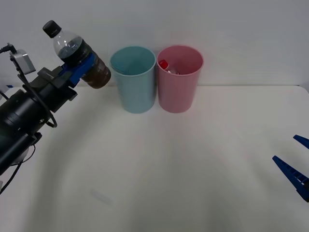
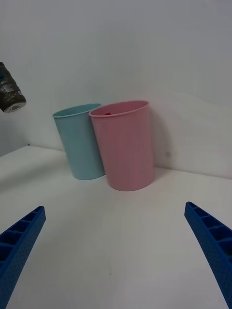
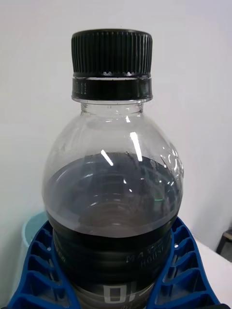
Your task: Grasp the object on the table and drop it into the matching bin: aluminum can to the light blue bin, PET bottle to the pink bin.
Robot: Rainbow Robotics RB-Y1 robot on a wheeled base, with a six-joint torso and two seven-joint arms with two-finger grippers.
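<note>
Step in hand: carry. Your left gripper (image 1: 79,67), raised at the table's left, clamps the small clear plastic bottle with black cap (image 1: 79,54) around its dark label, tilted, just left of the tall light blue plastic bin (image 1: 133,79). Next you must pass that bin and release over the tall pink plastic bin (image 1: 179,79). Your right gripper (image 1: 296,164) waits low at right, fingers wide.

Bright, even light — soft shadows, glare streaks on the PET bottle (image 3: 113,193).
</note>
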